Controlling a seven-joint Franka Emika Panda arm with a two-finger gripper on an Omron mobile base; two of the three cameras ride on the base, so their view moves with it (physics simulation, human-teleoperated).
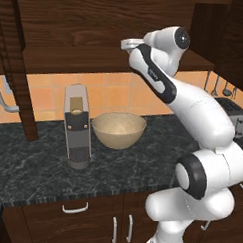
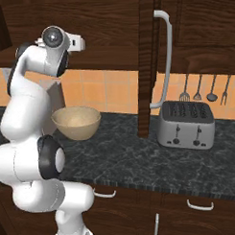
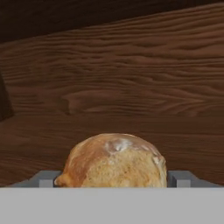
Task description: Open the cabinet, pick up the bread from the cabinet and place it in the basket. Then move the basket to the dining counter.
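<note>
Bread (image 3: 114, 161), a crusty golden dome dusted pale on top, sits on the cabinet's (image 3: 131, 78) grained dark wood shelf in the hand view, between the gripping fingertips (image 3: 180, 178). From the left base, the round tan basket (image 1: 118, 129) rests on speckled black stone beside a grey coffee machine (image 1: 76, 126). From the right base, a ribbed silver toaster (image 2: 186, 125) stands near the opened door's curved handle (image 2: 166, 55).

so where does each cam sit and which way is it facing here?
Left base view: behind the arm on its left, facing forward and down at the dark counter, coffee machine and basket; arm rises lower right.
Right base view: behind the arm on its right, facing the same counter, plus the toaster and the open cabinet door; arm rises lower left.
Hand view: on the hand, looking along the pincer closed on the bread on a wooden cabinet surface.
Both base views share the basket, counter and arm.
</note>
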